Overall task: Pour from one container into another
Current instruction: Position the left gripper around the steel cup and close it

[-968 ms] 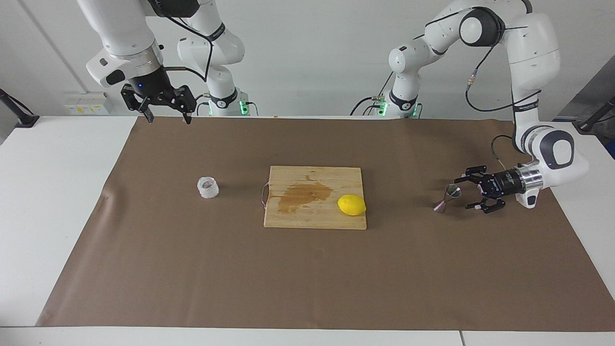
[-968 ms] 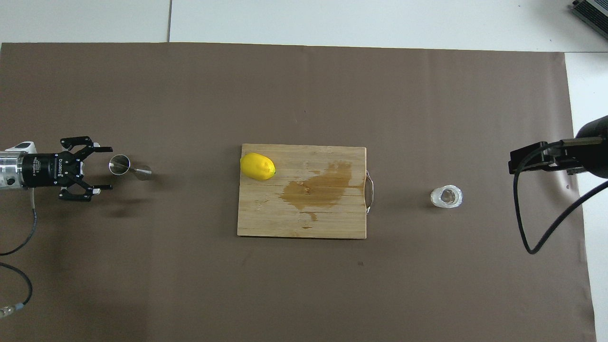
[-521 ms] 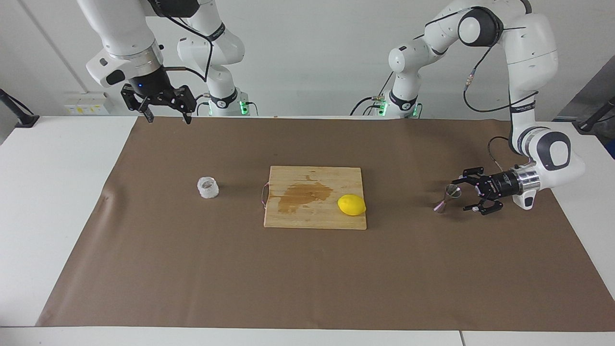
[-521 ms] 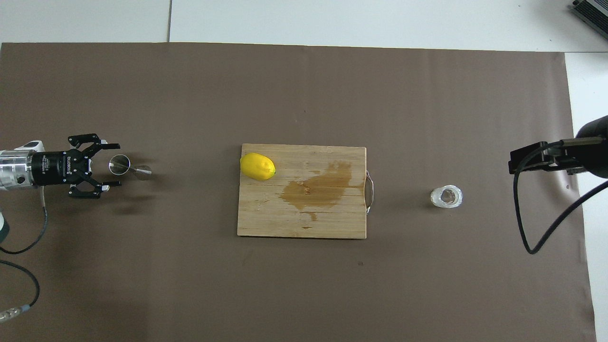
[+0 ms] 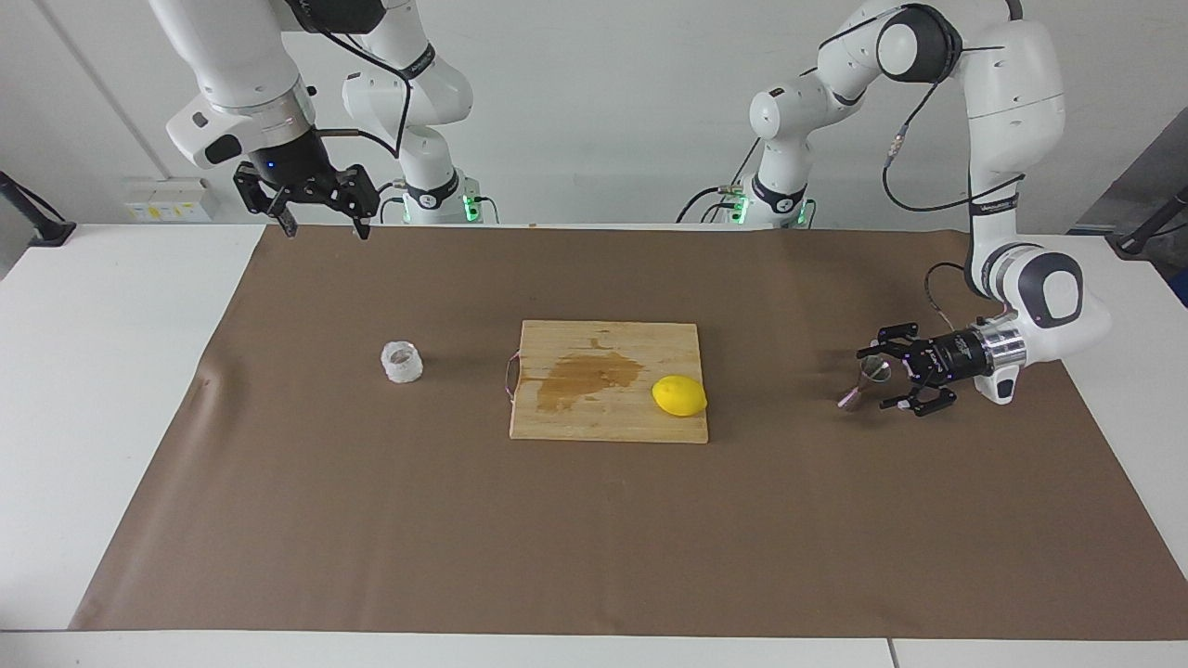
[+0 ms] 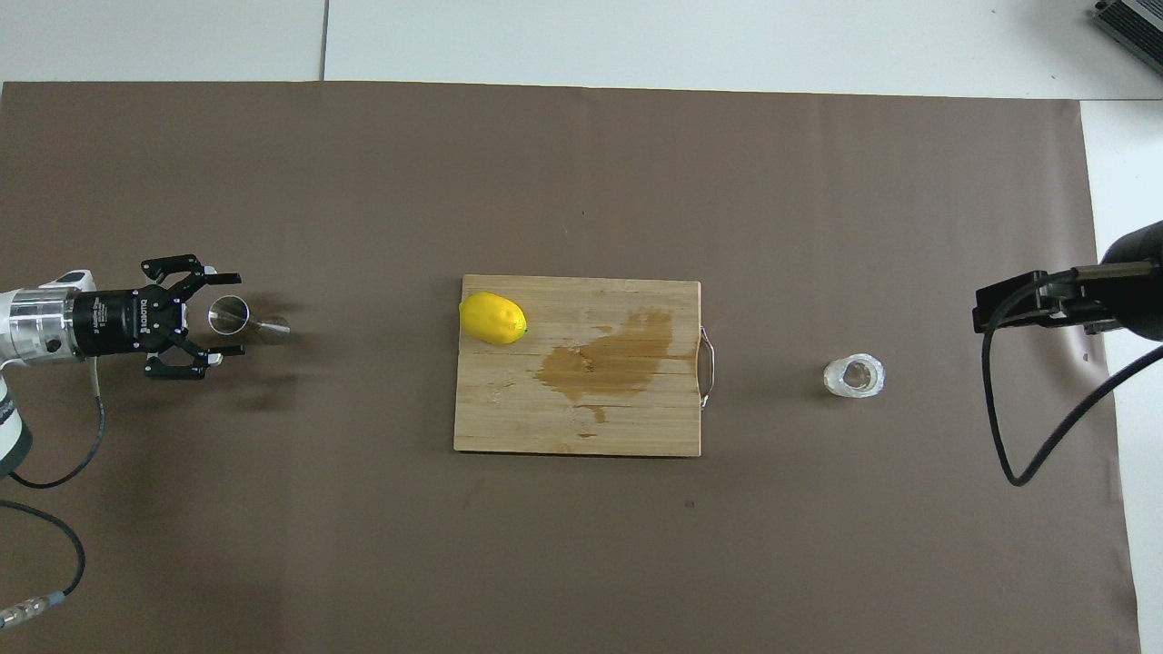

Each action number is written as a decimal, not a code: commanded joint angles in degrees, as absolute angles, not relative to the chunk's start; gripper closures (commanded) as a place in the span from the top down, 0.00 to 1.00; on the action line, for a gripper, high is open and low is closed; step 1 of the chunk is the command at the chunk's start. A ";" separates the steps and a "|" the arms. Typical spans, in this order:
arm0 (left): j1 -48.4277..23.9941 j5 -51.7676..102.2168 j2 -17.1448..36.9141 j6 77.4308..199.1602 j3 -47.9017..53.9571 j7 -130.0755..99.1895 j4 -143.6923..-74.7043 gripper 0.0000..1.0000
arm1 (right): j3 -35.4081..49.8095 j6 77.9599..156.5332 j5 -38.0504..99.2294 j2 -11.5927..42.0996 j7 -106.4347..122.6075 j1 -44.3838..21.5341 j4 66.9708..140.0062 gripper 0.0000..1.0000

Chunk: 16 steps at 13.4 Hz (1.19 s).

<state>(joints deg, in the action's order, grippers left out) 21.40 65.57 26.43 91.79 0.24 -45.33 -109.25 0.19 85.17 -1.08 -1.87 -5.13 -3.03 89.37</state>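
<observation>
You were at the reach step: the left end effector [image 5: 893, 378], fingers apart, flanked the jigger [image 5: 865, 381] on the table's brown mat [image 5: 594, 520]. Next, close gently on its waist. The right end effector [image 5: 322, 224] waited spread, well above the glass cup [image 5: 402, 362].

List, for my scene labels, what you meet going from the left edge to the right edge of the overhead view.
Left gripper, open → jigger → lemon on the cutting board → glass cup → the waiting right arm's gripper.
</observation>
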 commanded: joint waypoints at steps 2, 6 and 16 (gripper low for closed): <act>21.18 66.97 24.52 93.08 -0.09 -45.18 -111.80 1.00 | 0.09 84.73 -0.97 -2.90 -5.45 -2.90 90.18 1.00; 21.36 68.47 24.35 93.08 -0.09 -44.65 -112.85 1.00 | 0.09 84.73 -0.97 -2.90 -5.45 -2.90 90.18 1.00; 21.53 68.47 24.35 92.29 -0.09 -42.71 -112.85 0.81 | 0.09 84.73 -0.97 -2.90 -5.45 -2.90 90.18 1.00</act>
<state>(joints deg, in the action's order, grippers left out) 21.46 67.33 26.08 91.82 0.07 -43.80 -110.57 0.19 85.17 -1.08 -1.87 -5.13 -3.03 89.37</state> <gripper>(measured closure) 0.189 0.000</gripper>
